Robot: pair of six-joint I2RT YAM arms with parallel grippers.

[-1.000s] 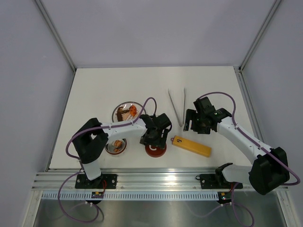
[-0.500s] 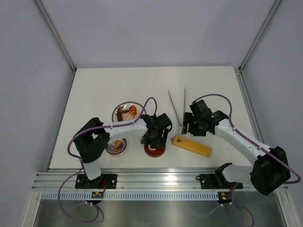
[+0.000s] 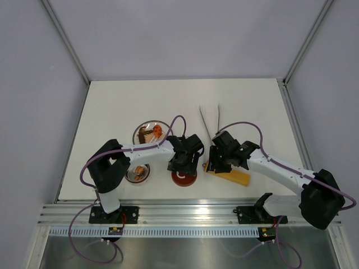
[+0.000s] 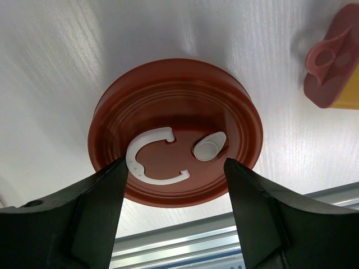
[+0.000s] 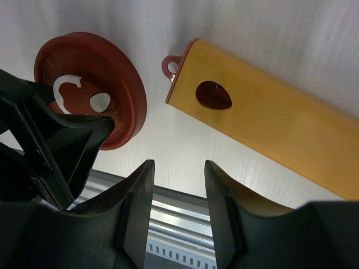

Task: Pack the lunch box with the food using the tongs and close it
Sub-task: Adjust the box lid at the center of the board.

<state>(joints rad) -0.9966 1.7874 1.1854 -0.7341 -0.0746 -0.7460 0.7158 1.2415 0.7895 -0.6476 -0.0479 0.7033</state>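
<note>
The dark-red lid (image 3: 184,178) (image 4: 174,140) with its white curl mark lies flat near the table's front edge. My left gripper (image 3: 184,164) (image 4: 175,165) hovers over it, open, its fingers (image 4: 95,213) apart above the lid's near part. The lunch box (image 3: 137,174) stands left of the lid with a food piece inside. More food (image 3: 150,133) sits on the silver plate (image 3: 139,130). The tongs (image 3: 208,122) lie on the table behind the right arm. My right gripper (image 3: 213,162) (image 5: 178,163) stands open and empty, low over the table beside the lid (image 5: 90,84).
A long yellow-orange bar (image 3: 231,175) (image 5: 263,129) with a red end tab lies right of the lid, just under and beside my right gripper. The aluminium rail (image 3: 185,213) runs along the near table edge. Both grippers are close together around the lid.
My right arm has swung left and nearer, from beside the tongs to the bar's left end, and its jaws have narrowed. The left gripper has stayed over the lid, closing slightly.
</note>
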